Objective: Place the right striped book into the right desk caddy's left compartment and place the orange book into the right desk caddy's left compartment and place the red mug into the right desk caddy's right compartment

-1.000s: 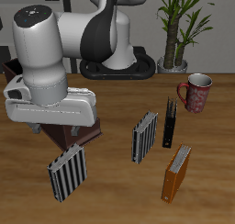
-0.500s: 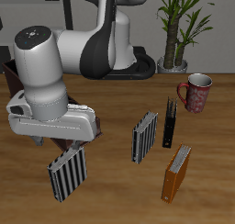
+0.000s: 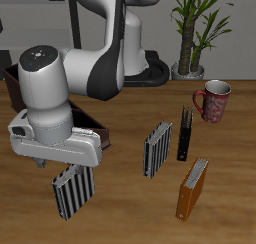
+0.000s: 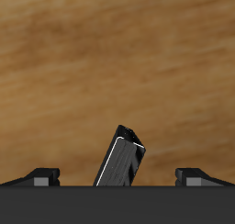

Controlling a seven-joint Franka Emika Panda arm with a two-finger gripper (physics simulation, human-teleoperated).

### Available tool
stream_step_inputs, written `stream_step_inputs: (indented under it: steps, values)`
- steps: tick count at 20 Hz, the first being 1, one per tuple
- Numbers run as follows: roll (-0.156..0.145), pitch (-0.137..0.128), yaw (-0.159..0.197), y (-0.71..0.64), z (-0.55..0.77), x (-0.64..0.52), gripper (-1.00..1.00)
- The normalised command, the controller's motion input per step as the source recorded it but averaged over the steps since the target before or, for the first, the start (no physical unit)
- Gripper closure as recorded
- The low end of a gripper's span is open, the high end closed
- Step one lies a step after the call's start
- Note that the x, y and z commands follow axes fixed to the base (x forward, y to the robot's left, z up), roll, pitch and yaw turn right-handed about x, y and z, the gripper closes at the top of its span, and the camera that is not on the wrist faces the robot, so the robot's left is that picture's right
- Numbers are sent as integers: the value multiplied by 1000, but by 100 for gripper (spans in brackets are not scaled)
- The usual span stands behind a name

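Observation:
The right striped book [image 3: 72, 191] stands upright near the table's front edge, and its top edge [image 4: 122, 159] shows in the wrist view. My gripper [image 3: 62, 168] hangs just above it, open, with one finger [image 4: 41, 175] on either side of the book and nothing gripped. Standing farther along the front is the orange book [image 3: 192, 188]. The red mug [image 3: 213, 100] is upright farther back. My arm hides the middle of the right desk caddy [image 3: 7, 83]; both ends show, and part of its dark open inside can be seen.
A second striped book [image 3: 157, 148] stands mid-table with a slim black book [image 3: 184, 133] beside it. A potted plant [image 3: 195, 28] stands at the back, behind the mug. The robot's base sits at the back.
The arm has come forward and down over the past second, bringing the open gripper from above the caddy to just over the right striped book. Nothing else moved.

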Motion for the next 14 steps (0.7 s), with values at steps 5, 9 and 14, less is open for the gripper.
stream_step_inputs:
  steps: [5, 9, 14]
  values:
    - [1, 42, -41, 33, -354, -6, -100]
    - [15, 48, -29, 51, -356, 8, -100]
    - [4, 17, -12, 42, -110, -63, 100]
